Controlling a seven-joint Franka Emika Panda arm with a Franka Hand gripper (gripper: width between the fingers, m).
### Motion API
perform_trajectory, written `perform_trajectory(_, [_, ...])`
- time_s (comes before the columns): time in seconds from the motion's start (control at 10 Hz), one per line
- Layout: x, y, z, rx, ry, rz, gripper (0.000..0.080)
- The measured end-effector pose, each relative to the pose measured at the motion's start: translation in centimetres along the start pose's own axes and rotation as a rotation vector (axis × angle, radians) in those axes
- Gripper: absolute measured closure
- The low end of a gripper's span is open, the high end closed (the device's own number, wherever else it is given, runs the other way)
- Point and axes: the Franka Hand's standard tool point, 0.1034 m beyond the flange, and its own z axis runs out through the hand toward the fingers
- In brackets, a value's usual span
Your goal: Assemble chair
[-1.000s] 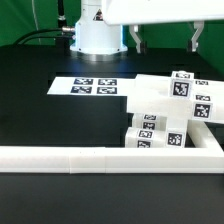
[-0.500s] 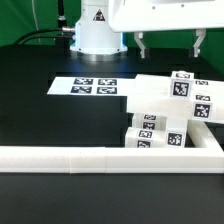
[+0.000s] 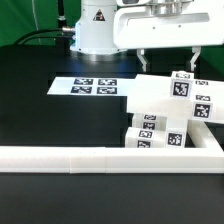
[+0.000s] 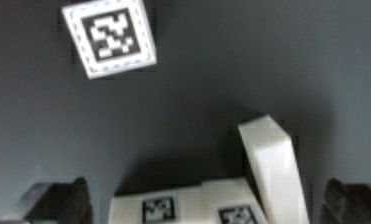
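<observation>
The jaws are standing wide apart and gripping nothing, hanging in the air above the loose white chair parts [image 3: 160, 128] and touching none of them. Those parts are lying bunched together on the black desk [image 3: 40, 115] at the exterior view's right, the flat slab [image 3: 150, 97] sitting among the tagged posts [image 3: 183, 85] and blocks [image 3: 150, 140], some inside the corner of the white border rail [image 3: 90, 157], others reaching past its right side. The marker board [image 3: 92, 86] is lying just beside them toward the exterior view's left, in front of the arm's white base [image 3: 92, 32].
</observation>
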Motion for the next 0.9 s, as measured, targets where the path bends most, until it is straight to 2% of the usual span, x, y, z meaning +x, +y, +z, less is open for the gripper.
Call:
perform_trajectory(0.2, [-0.5,0.7,0.2,-0.023,-0.108,-0.030,0.0150])
perform_trajectory(0.3, [-0.1,1.2,0.6,-0.025,-0.124,-0.061,0.0150])
perform_trajectory(0.4, [-0.4,2.1,1.3,-0.028,-0.191,-0.087,0.0150])
perform_trajectory(0.5, [0.0,2.4,1.4,-0.018,-0.200,-0.093,0.0150])
perform_trajectory(0.8, [-0.1,2.4,1.6,-0.020,-0.197,-0.097,0.0150])
perform_trajectory(0.9, [-0.7,2.9,2.2,-0.019,-0.182,-0.099,0.0150])
